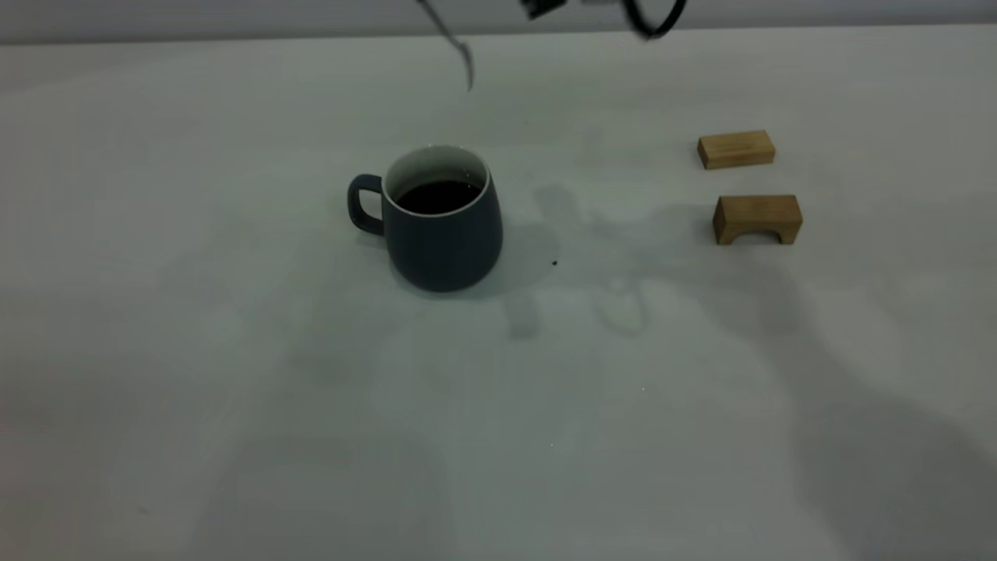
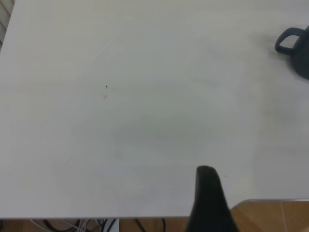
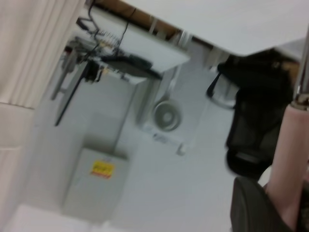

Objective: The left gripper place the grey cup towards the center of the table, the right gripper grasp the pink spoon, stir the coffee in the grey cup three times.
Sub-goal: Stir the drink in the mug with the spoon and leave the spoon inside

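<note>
Your left gripper shows one matte black finger, tapering to a rounded tip. At twelve o'clock in the exterior view, your right arm shows a black block and a looped black cable.

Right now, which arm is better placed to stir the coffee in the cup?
The right. The right gripper holds the spoon in the air above and behind the cup. The left gripper holds nothing and sits near the table edge, away from the cup.

No lettering can be read; a yellow label on a grey box in the right wrist view is illegible.
</note>
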Motion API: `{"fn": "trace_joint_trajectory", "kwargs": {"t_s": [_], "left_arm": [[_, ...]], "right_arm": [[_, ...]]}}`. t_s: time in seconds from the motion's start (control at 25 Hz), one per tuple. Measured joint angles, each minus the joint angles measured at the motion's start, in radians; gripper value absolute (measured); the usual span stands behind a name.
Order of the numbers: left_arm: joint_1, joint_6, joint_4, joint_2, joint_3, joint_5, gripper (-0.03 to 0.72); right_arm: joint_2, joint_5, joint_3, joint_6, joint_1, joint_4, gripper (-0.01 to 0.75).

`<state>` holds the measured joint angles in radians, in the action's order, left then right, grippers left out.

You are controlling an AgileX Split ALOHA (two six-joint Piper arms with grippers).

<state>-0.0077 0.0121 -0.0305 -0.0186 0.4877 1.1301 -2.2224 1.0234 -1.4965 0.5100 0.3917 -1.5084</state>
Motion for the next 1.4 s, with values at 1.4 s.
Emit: {"fn": "trace_joint_trajectory", "kwargs": {"t_s": [1.4], "left_arm": [[0.0,0.0,0.0,0.0,0.0,0.0,0.586]], "right_arm": [[-0.347,0.081,-0.104,-0.143,-0.022,-0.248,0.141]]}}
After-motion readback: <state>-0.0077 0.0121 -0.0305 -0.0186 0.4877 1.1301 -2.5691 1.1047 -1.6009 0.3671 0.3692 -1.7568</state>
